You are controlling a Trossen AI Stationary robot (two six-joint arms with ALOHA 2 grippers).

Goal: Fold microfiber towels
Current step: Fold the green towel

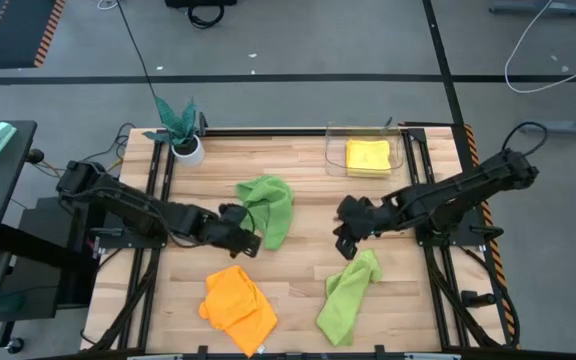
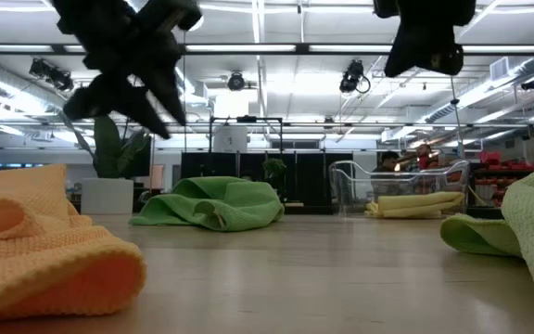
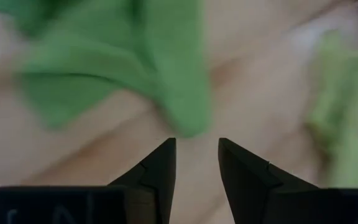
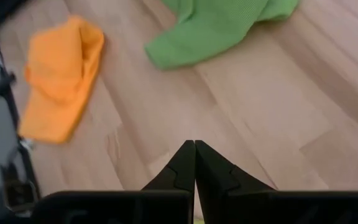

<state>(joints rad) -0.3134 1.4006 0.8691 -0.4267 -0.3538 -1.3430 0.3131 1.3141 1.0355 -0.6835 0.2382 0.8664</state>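
Four microfiber towels lie on the wooden table. A crumpled lime green one [image 1: 268,210] is at the middle, a second lime green one [image 1: 348,292] at the near right, and an orange one [image 1: 238,300] at the near left. A yellow one [image 1: 368,157] lies in a clear container at the far right. My left gripper [image 1: 248,243] hovers open just near-left of the middle green towel [image 3: 135,62], with nothing between its fingers. My right gripper [image 1: 343,240] is shut and empty above bare wood, beyond the far end of the near-right green towel. The right wrist view shows the orange towel [image 4: 61,74] and the middle green towel [image 4: 222,25].
A teal leafy plant in a white pot [image 1: 181,135] stands at the far left corner. The clear container [image 1: 400,150] sits at the far edge. Dark rails [image 1: 158,190] run along both sides of the table. Bare wood [image 1: 308,255] lies between the two grippers.
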